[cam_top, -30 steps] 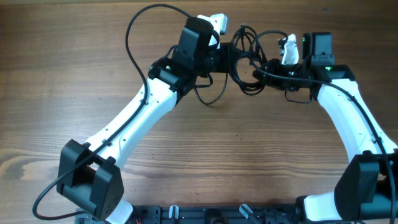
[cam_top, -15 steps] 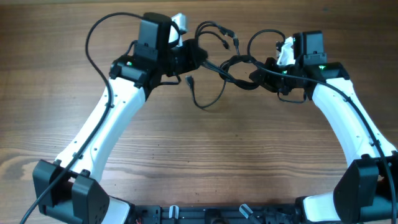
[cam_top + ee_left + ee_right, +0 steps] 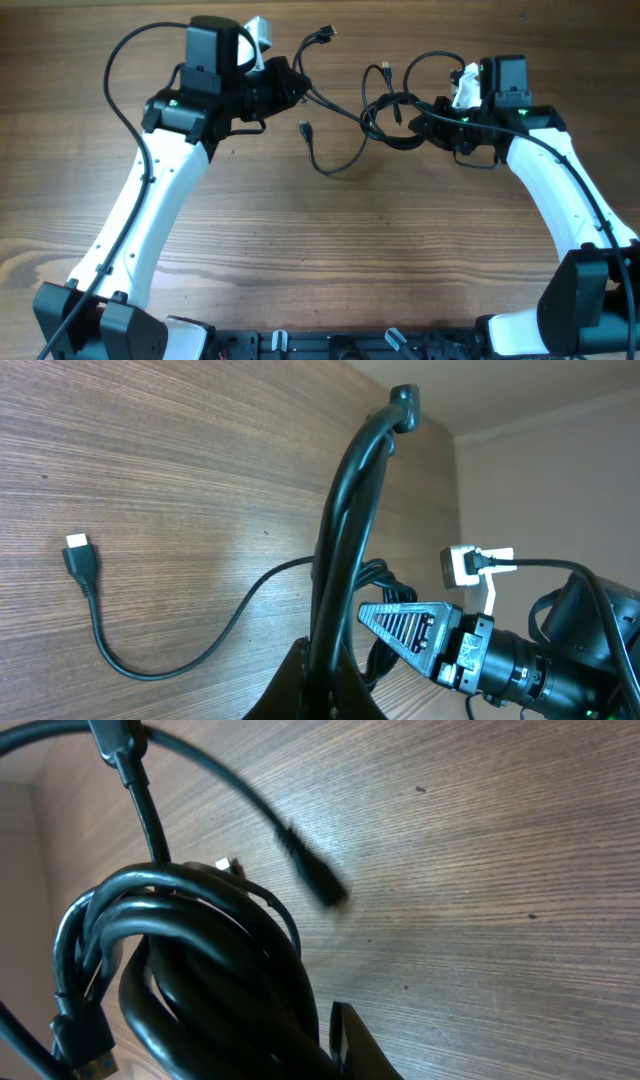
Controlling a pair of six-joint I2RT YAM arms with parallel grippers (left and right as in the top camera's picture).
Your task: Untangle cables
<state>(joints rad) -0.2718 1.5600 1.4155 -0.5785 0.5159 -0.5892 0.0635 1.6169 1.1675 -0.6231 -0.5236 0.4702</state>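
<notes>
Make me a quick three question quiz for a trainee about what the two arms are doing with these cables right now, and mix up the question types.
1. True or false: the left gripper is shut on strands of the cables.
2. Multiple choice: the coiled bundle sits at A) the right gripper, B) the left gripper, C) neither gripper.
3. Short answer: are the cables fully separated?

Key:
1. True.
2. A.
3. No; a coil is bunched at the right gripper, with a strand stretched across to the left gripper.
</notes>
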